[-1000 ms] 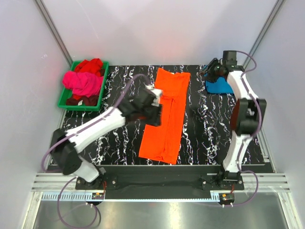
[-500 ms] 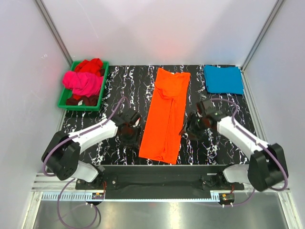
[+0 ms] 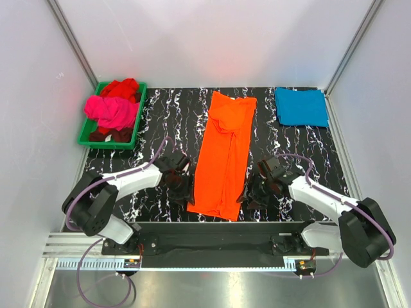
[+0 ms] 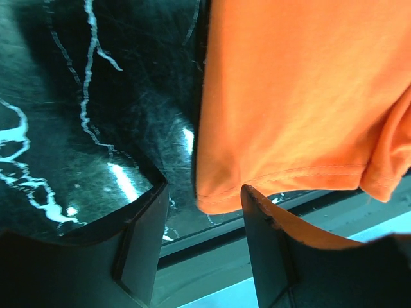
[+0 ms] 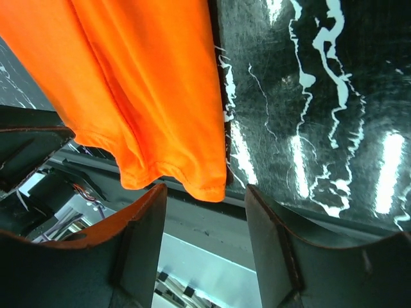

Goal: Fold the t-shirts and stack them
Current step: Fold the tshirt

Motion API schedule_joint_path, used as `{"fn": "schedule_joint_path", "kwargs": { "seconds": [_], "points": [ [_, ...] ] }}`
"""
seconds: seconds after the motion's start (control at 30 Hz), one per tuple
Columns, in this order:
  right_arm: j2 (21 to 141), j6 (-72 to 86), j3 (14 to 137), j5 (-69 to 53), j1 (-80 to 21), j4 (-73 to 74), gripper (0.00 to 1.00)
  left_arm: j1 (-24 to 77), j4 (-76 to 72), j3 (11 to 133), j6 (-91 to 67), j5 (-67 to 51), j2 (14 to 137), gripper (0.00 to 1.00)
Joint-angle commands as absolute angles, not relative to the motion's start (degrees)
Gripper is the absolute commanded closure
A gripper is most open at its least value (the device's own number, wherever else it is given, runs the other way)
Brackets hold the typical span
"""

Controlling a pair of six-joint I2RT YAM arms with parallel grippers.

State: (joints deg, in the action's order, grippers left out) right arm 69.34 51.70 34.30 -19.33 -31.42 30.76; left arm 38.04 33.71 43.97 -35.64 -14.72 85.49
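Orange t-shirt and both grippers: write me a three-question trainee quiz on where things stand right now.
1. True or false: the orange t-shirt lies in a long strip between the left gripper and the right gripper.
2. Where is the teal-blue t-shirt? A on the orange t-shirt; B folded at the far right corner of the table; C in the left gripper.
3. Fill in: each gripper's open jaws face a near ___ of the orange t-shirt.
Key: 1 true; 2 B; 3 corner.
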Motion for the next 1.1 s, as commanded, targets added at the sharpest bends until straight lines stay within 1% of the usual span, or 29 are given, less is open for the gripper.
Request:
{"fn": "schedule_joint_path", "kwargs": {
  "seconds": [0.0,0.13,0.23,0.33,0.37,0.47,0.5,0.57,0.6,0.63,0.67,0.73,0.77,0.8,0.83,0.87,0.9,0.93,0.97,1.0,1.07],
  "points": [
    [68.82,55.01,31.39,-21.79,-32.95,23.31,0.41,37.88,30.77,42.19,-36.74,-16.87,84.46,0.45],
    [71.0,55.55,28.92,-21.36,-34.89,20.22,0.42,37.88,31.81,41.31,-37.18,-14.86,84.2,0.48],
    [72.42,56.86,26.81,-22.06,-36.73,15.3,0.43,37.88,31.73,40.17,-37.09,-14.5,83.94,0.49],
    [71.81,58.09,26.37,-20.75,-38.66,14.24,0.43,37.88,31.03,39.29,-36.83,-15.12,83.5,0.62],
    [71.55,58.44,26.02,-20.39,-39.11,14.59,0.43,37.88,30.5,39.03,-36.74,-15.38,83.41,0.69],
    [71.37,59.5,24.97,-19.95,-39.9,13.19,0.44,37.88,29.88,38.5,-36.39,-15.99,83.58,0.8],
    [71.37,59.76,24.79,-19.69,-39.99,13.27,0.45,37.88,29.88,38.5,-36.3,-15.91,83.5,0.88],
    [71.02,59.77,26.01,-16.71,-40.43,18.16,0.59,37.88,30.67,38.67,-36.04,-15.38,83.5,0.97],
    [70.58,59.77,26.36,-15.48,-40.43,20.11,0.67,37.88,31.2,38.93,-35.86,-14.77,83.58,1.0],
    [69.01,59.94,26.72,-13.47,-40.43,22.04,0.81,37.88,31.98,39.63,-35.77,-13.2,83.24,1.0],
    [67.95,59.85,27.24,-12.66,-40.43,25.54,0.87,37.88,33.56,39.99,-35.86,-12.57,82.88,1.0],
    [64.01,59.85,27.51,-11.0,-40.43,28.03,0.95,37.88,34.36,40.69,-36.04,-12.04,81.31,1.0],
    [62.68,59.68,27.42,-10.55,-40.43,29.78,1.0,37.88,34.71,40.87,-36.04,-12.22,80.95,1.0],
    [61.36,59.68,27.33,-10.02,-40.43,30.75,1.0,37.88,34.89,40.96,-36.04,-12.39,80.51,1.0],
    [59.26,59.85,27.25,-9.15,-40.43,31.72,1.0,37.88,35.24,41.13,-36.38,-12.57,80.42,0.96],
    [58.46,59.85,26.81,-9.05,-40.43,32.42,1.0,37.88,35.16,41.31,-36.39,-13.0,80.42,0.9],
    [57.84,60.2,26.46,-9.23,-40.43,32.26,0.99,37.88,34.63,41.13,-36.39,-13.96,80.51,0.79],
    [57.22,60.38,26.11,-10.88,-40.43,31.65,0.94,37.88,33.67,40.78,-36.39,-17.28,80.42,0.66],
    [57.3,60.55,25.06,-12.03,-40.43,29.38,0.9,37.88,31.57,40.09,-36.56,-18.97,80.33,0.61],
    [57.48,60.9,24.61,-13.0,-40.43,28.31,0.78,37.88,30.51,39.64,-36.65,-20.46,80.16,0.57],
    [58.53,61.17,24.26,-14.06,-40.43,27.07,0.69,37.88,29.36,39.2,-37.0,-22.94,79.63,0.54]
  ]
}}
